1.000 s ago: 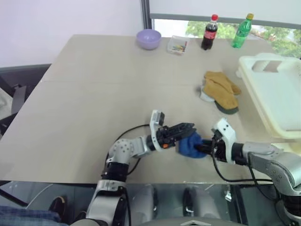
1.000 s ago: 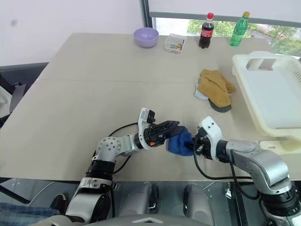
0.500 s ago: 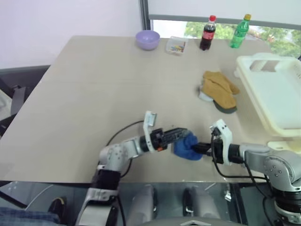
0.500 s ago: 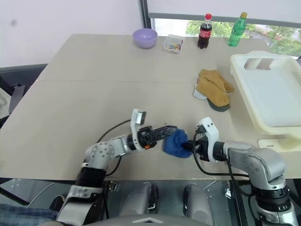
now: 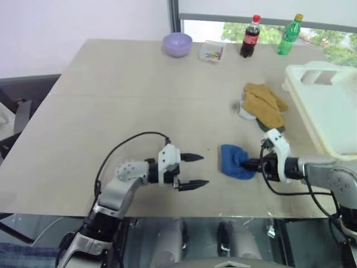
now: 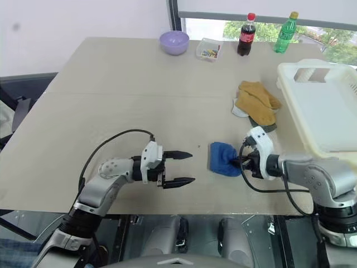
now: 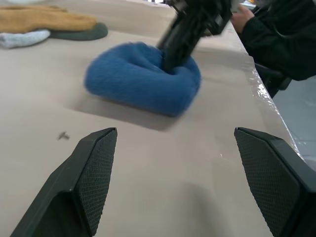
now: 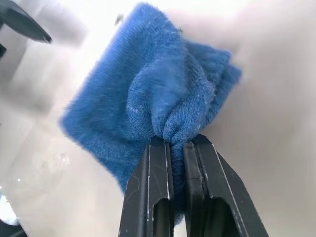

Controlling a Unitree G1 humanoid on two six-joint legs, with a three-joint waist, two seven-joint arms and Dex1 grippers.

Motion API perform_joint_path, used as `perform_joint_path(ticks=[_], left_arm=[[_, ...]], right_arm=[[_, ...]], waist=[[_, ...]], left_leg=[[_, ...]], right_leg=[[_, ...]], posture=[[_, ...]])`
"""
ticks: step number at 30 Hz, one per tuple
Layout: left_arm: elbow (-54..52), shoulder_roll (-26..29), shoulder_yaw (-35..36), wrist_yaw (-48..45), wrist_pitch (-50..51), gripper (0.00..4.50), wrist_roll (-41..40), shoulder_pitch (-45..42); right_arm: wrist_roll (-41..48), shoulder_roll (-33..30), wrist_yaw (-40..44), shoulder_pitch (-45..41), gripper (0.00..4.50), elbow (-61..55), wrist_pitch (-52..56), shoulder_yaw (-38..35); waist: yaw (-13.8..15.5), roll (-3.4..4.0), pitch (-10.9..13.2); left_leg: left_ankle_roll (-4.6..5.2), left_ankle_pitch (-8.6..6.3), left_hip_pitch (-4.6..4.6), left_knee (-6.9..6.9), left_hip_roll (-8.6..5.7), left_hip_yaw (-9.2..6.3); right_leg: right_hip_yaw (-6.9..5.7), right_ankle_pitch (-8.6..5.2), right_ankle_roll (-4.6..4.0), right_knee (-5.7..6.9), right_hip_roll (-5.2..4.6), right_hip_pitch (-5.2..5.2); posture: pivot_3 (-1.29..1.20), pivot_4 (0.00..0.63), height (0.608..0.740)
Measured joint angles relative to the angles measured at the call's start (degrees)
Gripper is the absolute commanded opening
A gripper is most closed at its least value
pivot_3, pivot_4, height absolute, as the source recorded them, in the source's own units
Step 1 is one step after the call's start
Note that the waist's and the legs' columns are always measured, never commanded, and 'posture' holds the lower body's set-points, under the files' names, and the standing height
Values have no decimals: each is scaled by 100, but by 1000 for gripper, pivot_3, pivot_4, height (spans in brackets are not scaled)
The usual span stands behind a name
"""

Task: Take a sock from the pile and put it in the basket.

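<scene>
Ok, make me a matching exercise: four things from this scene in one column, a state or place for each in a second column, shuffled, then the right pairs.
Column one:
1. left gripper
2. right gripper
3. blue sock
4. basket

Column two:
A. at the table's right edge, beyond the yellow socks
B. shut, pinching a fold of fabric
C. open, holding nothing, apart from the sock
D. bunched on the table near the front edge

Pairs: 1-C, 2-B, 3-D, 4-A
</scene>
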Motion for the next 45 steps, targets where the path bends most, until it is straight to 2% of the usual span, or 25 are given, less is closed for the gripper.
perform_joint_path(ticks=[3, 5, 8, 12, 18, 20, 26, 33, 34, 35, 37, 38, 41, 45], left_arm=[[43, -188, -110, 45, -209, 4103, 117, -121], [76, -262, -136, 90, -259, 4103, 124, -130], [211, -686, -144, 299, -188, 4103, 78, -364], [414, -1006, -117, 599, -48, 4103, 85, -818], [787, -1428, -35, 927, 120, 4103, 35, -1551], [808, -1441, -19, 933, 117, 4103, 23, -1605], [906, -1540, 48, 844, -45, 4103, -32, -1801], [887, -1706, 18, 698, -54, 4103, -223, -1811], [887, -1719, -6, 693, -54, 4103, -221, -1809], [887, -1727, -29, 694, -54, 4103, -220, -1806], [887, -1767, -73, 696, -66, 4103, -211, -1797], [887, -1766, -81, 695, -67, 4103, -209, -1796], [850, -1813, -88, 702, -45, 4103, -250, -1733], [714, -1821, -87, 703, -23, 4103, -315, -1673]], right_arm=[[172, -576, 221, -412, 56, -36, 230, -33], [198, -655, 237, -593, 56, 13, 336, -154], [270, -1063, 294, -1351, 56, 490, 659, -492], [230, -1570, 409, -1807, 56, 1090, 685, -925], [-99, -1648, 360, -1954, 56, 2648, 653, -1411], [-212, -1664, 284, -2060, 56, 3001, 608, -1570], [-848, -1881, -204, -2718, 56, 5095, -27, -2450], [-1414, -1867, -877, -2962, 56, 6622, -684, -2707], [-1464, -1867, -934, -2984, 818, 6770, -752, -2711], [-1501, -1867, -979, -3019, 1128, 6959, -820, -2717], [-1540, -1866, -1060, -3073, 2282, 7240, -884, -2779], [-1542, -1866, -1072, -3078, 2633, 7262, -897, -2786], [-1570, -1868, -1235, -3136, 4118, 7450, -979, -2892], [-1572, -1909, -1185, -3108, 4118, 7495, -994, -2915]], waist=[[7, 5, 3], [-2, 1, 3], [5, 16, 13], [22, 13, 12], [-1, 13, 13], [-5, 13, 13], [5, 14, 12], [-10, 16, 11], [-10, 16, 11], [-11, 17, 11], [-11, 19, 10], [-11, 19, 10], [-11, 20, 10], [-7, 22, 8]], left_leg=[[1, 0, 1, 1, 0, 0], [1, 0, 2, 4, 2, -1], [2, 0, 1, 10, 1, 4], [2, 0, 1, 10, 0, 1], [2, 1, 2, 11, -3, 16], [2, 1, 4, 11, -2, 18], [1, 2, 6, 11, -2, 28], [-13, 10, 9, 11, -4, 50], [-13, 10, 10, 11, -3, 56], [-13, 10, 10, 11, -3, 60], [-13, 10, 11, 11, -2, 64], [-13, 10, 11, 11, -2, 64], [-17, 13, 11, 11, -1, 65], [-20, 14, 12, 11, -1, 64]], right_leg=[[-1, -1, 1, 4, 4, 0], [-1, -1, 2, 4, 7, 2], [6, 2, 7, 12, 6, -2], [2, 2, 7, 9, 10, 2], [14, 5, 10, 11, 9, 1], [15, 5, 10, 12, 10, 1], [21, 5, 11, 12, 14, 0], [31, 6, 13, 12, 16, -1], [32, 6, 13, 13, 17, -1], [33, 6, 13, 13, 18, -1], [37, 6, 13, 13, 18, -1], [37, 6, 13, 13, 18, -2], [41, 7, 14, 13, 18, -2], [42, 7, 15, 13, 18, -2]], posture=[[0, 150, 733], [0, 150, 733], [0, 150, 733], [0, 150, 733], [0, 150, 733], [0, 150, 733], [0, 150, 733], [0, 150, 733], [0, 150, 733], [0, 150, 733], [0, 150, 733], [0, 150, 733], [0, 150, 733], [0, 150, 733]])
